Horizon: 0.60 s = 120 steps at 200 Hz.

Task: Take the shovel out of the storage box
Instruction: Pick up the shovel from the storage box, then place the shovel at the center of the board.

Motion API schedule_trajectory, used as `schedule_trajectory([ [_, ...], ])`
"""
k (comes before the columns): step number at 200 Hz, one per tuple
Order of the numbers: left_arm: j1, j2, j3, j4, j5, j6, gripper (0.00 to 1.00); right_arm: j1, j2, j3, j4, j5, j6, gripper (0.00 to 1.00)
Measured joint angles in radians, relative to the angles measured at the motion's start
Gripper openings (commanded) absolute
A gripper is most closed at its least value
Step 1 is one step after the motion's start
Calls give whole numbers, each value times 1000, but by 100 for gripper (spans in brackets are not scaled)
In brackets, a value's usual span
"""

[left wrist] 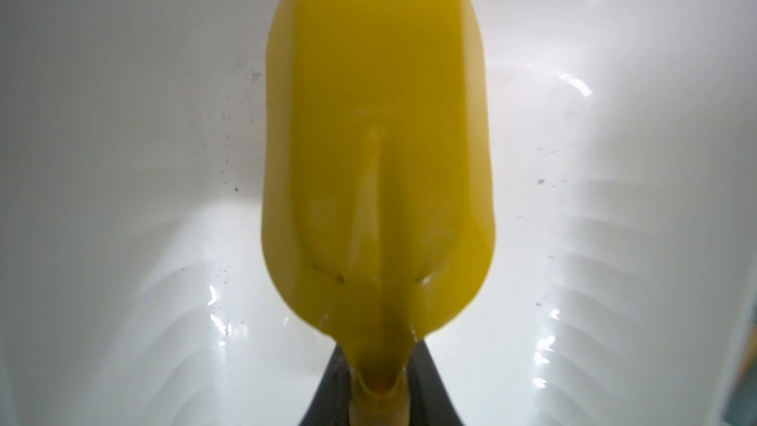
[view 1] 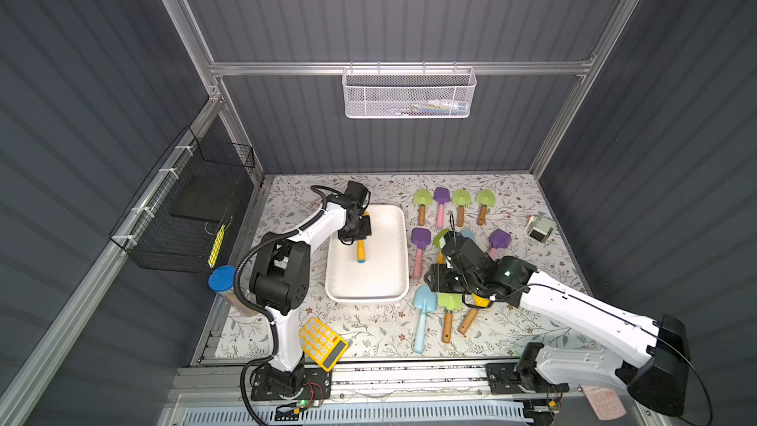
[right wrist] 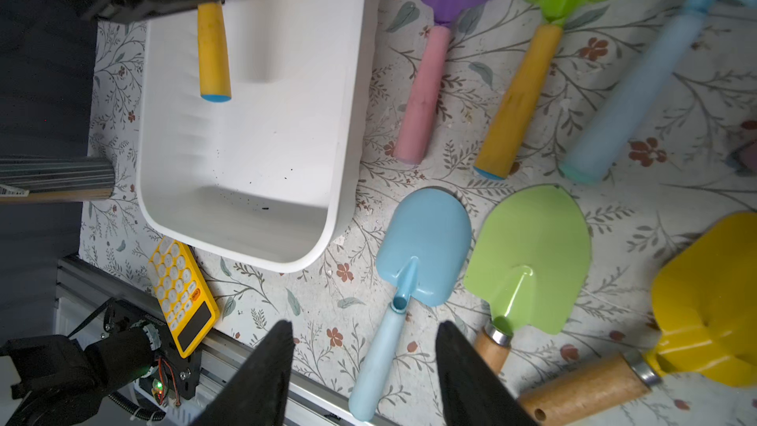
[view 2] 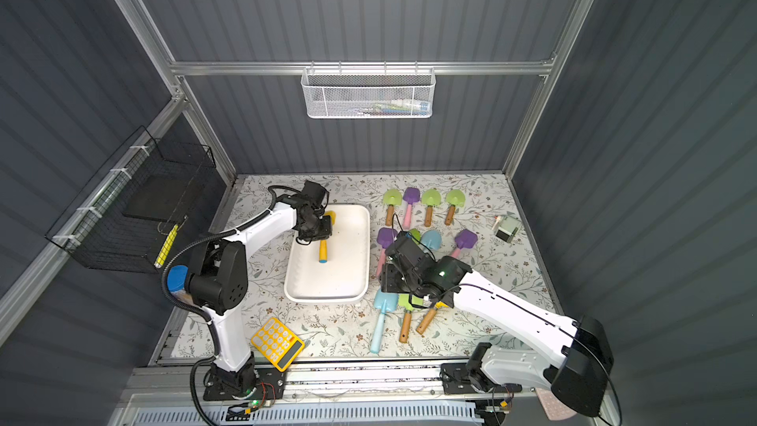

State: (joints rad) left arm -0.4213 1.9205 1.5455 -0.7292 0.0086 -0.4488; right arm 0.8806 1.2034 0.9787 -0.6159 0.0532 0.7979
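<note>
A yellow shovel (view 1: 361, 252) with a yellow, blue-tipped handle lies inside the white storage box (view 1: 381, 276), toward its far left side. My left gripper (view 1: 355, 233) reaches down into the box and is shut on the shovel's neck, where the blade meets the handle. In the left wrist view the yellow blade (left wrist: 377, 137) points away from the two dark fingers (left wrist: 426, 387) over the box floor (left wrist: 123, 157). My right gripper (view 1: 435, 278) hovers open to the right of the box. The right wrist view shows a light-blue shovel (right wrist: 422, 247) on the table under the right gripper (right wrist: 364, 333).
Several toy shovels, green (view 1: 422, 198), purple (view 1: 441, 195) and light blue (view 1: 424, 301), lie on the floral table right of the box. A yellow calculator (view 1: 322, 344) sits at the front. A black wire basket (view 1: 184, 206) hangs left, a white mesh basket (view 1: 407, 94) behind.
</note>
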Motion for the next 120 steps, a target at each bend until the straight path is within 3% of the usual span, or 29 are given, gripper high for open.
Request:
schedule_trajectory([
  [78,-79,-92,73,-34,56,-53,0,45,194,143,203,-61,-37,68],
  [120,-122,-103,73,-42,79,-88,0,29,277,198,290,-105,-38,64],
])
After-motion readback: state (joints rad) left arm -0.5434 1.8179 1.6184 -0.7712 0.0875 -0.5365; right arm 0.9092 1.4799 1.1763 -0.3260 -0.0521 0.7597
